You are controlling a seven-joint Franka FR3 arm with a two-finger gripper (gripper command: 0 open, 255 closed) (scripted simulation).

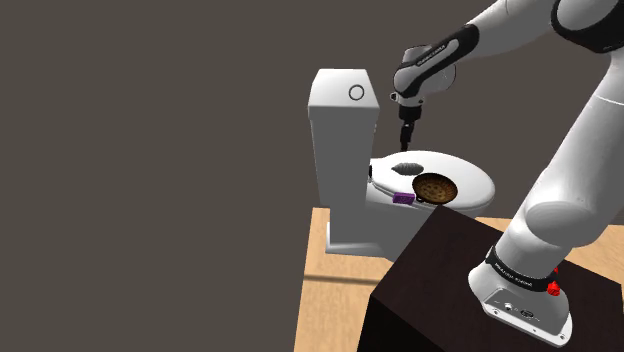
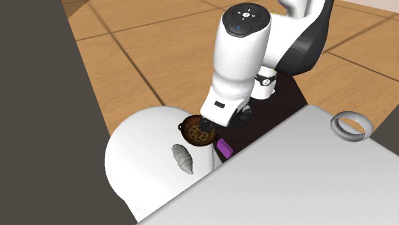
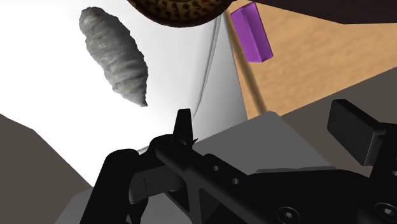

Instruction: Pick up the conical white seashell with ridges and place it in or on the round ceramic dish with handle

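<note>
Jaws spread, pinching nothing, hanging over the toilet lid (image 1: 472, 176) close to the shell (image 3: 114, 57), not touching it. The shell is grey and ridged and lies on its side on the lid, tank (image 1: 340, 130) to its left in the shoulder view. The brown dish (image 1: 435, 188) sits just beside it on the near right.

Risks, as I judge them:
- Shell tapers, so a pinch near the tip prob. squirts it out. The lid looks smooth and domed, so it could roll over the rim to the floor.
- Dish is v. close. A finger coming down wide may shove it or catch its handle.
- Purple block (image 1: 403, 199) sits at the lid's near edge, and a nudge could tip it off.

Room: the tank wall blocks the left side, and the lid rim is close on the near side. Free space is overhead and to the right across the bare lid. Short hop to the dish, so lift before crossing.
</note>
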